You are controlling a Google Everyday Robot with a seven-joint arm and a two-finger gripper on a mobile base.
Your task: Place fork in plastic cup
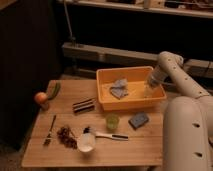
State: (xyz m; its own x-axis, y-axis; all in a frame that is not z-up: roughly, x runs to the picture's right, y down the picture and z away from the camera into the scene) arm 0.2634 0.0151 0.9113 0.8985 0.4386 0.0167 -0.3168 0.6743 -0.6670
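Observation:
The fork [50, 131] is slim and dark and lies on the left part of the wooden table [140, 150], tines toward the front. A small green plastic cup [112, 121] stands upright near the table's middle, just in front of the yellow bin [107, 102]. My gripper [150, 90] hangs at the right end of the bin, pointing down, far from both fork and cup. It is open and I see nothing in it. The white arm [182, 82] comes in from the right.
A striped block [83, 105] lies left of the bin. A white bowl [86, 142], a white-handled utensil [109, 135] and a dark clump [65, 136] sit at the front. There is a blue sponge [138, 120] right of the cup, and an orange fruit [41, 98] far left. Crumpled cloth [119, 88] lies in the bin.

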